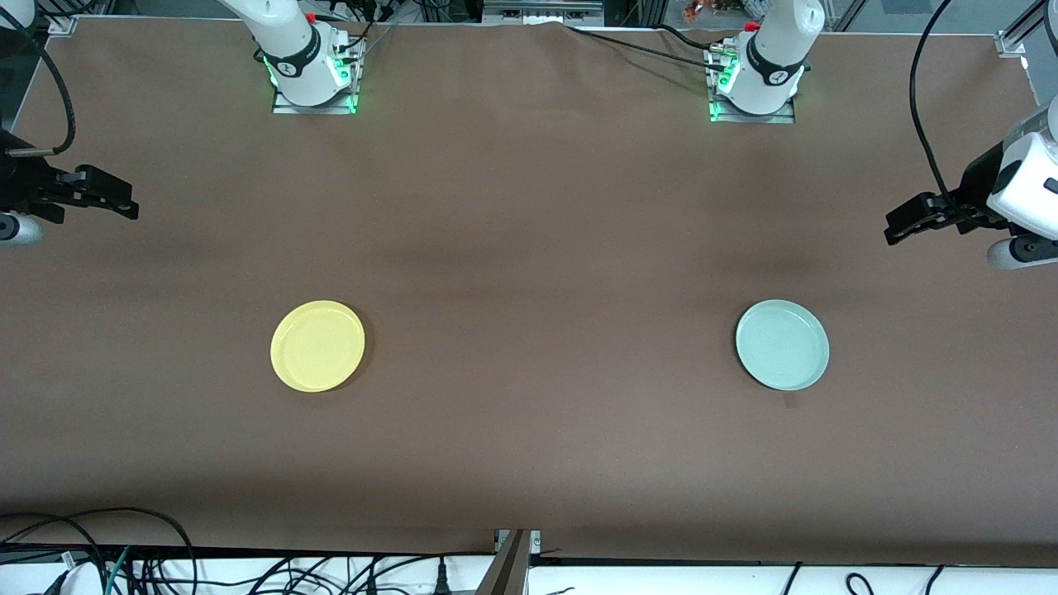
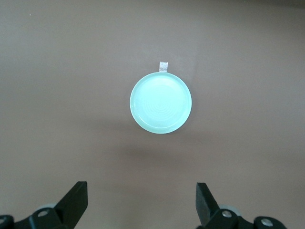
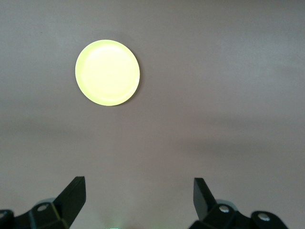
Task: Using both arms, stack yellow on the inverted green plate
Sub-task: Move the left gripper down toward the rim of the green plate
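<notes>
Green plate [image 1: 782,345] sits rim-up, so the empty, open-fingered left gripper [image 1: 897,230] should catch its edge to flip it, while the right gripper [image 1: 124,204], likewise spread and empty, waits high above the table.

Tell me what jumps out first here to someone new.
Two bright plates on the brown table: the yellow plate toward the right arm's end, the green plate toward the left arm's end, well apart and both rim-up. The right gripper and left gripper hang open over the table's ends, holding nothing.
</notes>
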You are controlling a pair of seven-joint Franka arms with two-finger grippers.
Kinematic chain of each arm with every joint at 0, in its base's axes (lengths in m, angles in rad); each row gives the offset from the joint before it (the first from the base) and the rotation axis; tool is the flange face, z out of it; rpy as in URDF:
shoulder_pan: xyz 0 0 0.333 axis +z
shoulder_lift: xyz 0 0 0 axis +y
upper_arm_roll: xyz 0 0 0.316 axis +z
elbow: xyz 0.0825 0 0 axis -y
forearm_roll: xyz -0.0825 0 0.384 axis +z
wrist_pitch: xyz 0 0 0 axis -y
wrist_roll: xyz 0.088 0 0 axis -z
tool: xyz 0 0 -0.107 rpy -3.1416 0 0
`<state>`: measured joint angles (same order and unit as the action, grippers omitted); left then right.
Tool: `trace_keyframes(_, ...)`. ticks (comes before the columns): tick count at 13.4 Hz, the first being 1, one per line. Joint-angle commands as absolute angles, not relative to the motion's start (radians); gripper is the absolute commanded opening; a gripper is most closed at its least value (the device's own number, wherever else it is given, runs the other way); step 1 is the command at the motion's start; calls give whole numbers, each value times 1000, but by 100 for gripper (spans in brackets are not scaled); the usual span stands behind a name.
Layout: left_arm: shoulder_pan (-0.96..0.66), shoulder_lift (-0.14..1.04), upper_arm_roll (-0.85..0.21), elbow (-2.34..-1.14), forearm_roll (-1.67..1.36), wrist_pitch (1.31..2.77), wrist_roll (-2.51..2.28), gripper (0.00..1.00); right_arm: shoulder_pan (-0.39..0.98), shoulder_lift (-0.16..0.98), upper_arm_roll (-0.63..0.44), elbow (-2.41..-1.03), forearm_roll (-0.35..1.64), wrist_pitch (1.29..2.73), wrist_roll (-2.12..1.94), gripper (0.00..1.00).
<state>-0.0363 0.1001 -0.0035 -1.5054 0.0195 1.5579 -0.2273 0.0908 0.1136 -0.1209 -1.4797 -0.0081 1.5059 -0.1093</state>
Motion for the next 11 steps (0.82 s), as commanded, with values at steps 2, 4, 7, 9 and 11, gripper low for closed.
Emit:
trace_keyframes(2, -31, 67, -25, -1517, -8, 1543, -212, 100, 87, 103, -115, -1479, -3, 1499, -104, 100)
trace_keyframes(4, -40, 89, -25, -1485, 2, 1540, -221, 100, 89, 103, -115, -1479, -3, 1499, -104, 100)
trace_keyframes(7, -44, 89, -28, -1486, 3, 1536, -216, 100, 87, 104, -117, -1479, -2, 1500, -104, 100)
trace_keyframes(9, -40, 95, -26, -1496, 0, 1536, -213, 100, 89, 104, -115, -1479, -2, 1500, -103, 100)
trace_keyframes(11, -43, 124, -26, -1497, -11, 1532, -209, 100, 89, 104, -115, -1479, -2, 1502, -103, 100)
